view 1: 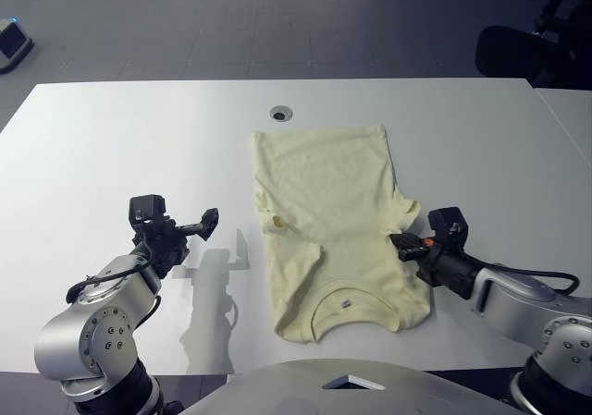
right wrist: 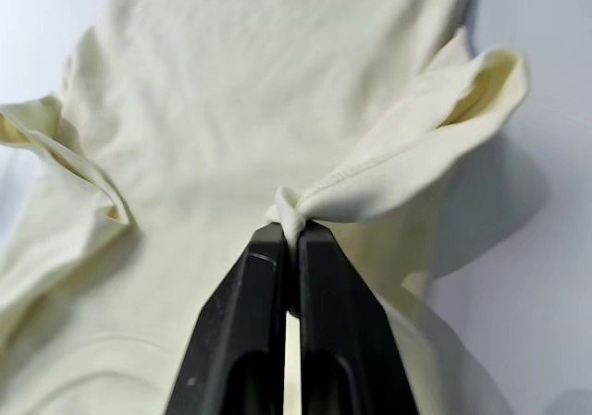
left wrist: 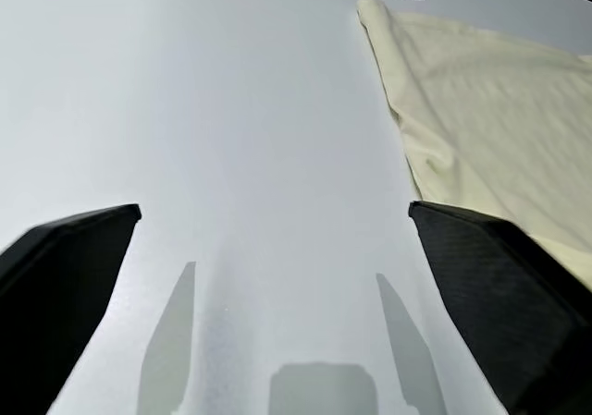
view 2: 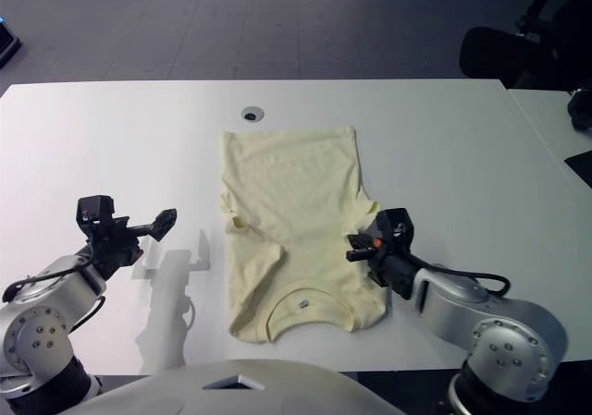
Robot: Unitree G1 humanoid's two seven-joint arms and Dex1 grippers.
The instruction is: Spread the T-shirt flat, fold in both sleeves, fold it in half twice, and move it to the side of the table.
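White table (view 1: 111, 138), grey floor beyond, pale yellow T-shirt (view 1: 324, 212) lying mid-table, collar toward the robot. Danger here: the pinch looks thin, so a hard pull could slip free or drag the whole shirt askew. Left gripper (left wrist: 277, 216) hangs spread wide over bare tabletop; right gripper (right wrist: 289, 235) is clamped tight on the right sleeve (right wrist: 416, 165) hem.

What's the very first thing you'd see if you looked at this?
A pale yellow T-shirt lies in the middle of a white table, its collar nearest the robot. The right gripper is shut on the edge of one sleeve, lifting it off the table. The left gripper hangs open over bare table beside the shirt.
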